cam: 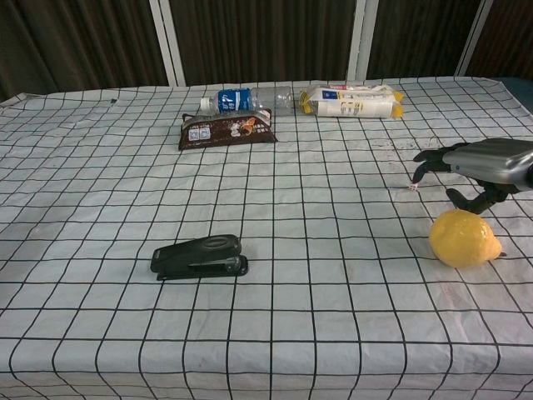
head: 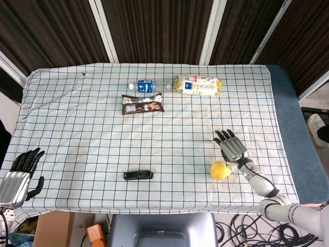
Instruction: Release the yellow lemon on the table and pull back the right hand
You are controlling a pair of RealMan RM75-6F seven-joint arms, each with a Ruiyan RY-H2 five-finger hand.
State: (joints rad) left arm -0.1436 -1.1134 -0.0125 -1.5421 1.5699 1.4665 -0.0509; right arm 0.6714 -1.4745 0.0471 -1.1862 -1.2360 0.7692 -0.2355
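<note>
The yellow lemon [head: 220, 170] [cam: 464, 238] lies by itself on the checked tablecloth, near the front right. Just behind it and slightly to its right hovers my right hand [head: 232, 144] [cam: 479, 164], fingers spread, holding nothing and not touching the fruit. My left hand [head: 19, 173] hangs open off the table's front left corner and shows only in the head view.
A black stapler [head: 138, 175] [cam: 200, 257] lies front centre. Far back lie a brown snack packet [head: 142, 104] [cam: 227, 130], a water bottle [head: 146, 85] [cam: 244, 99] and a yellow-white pack [head: 197, 85] [cam: 352, 100]. The table's right edge [head: 286, 154] runs close to my right arm.
</note>
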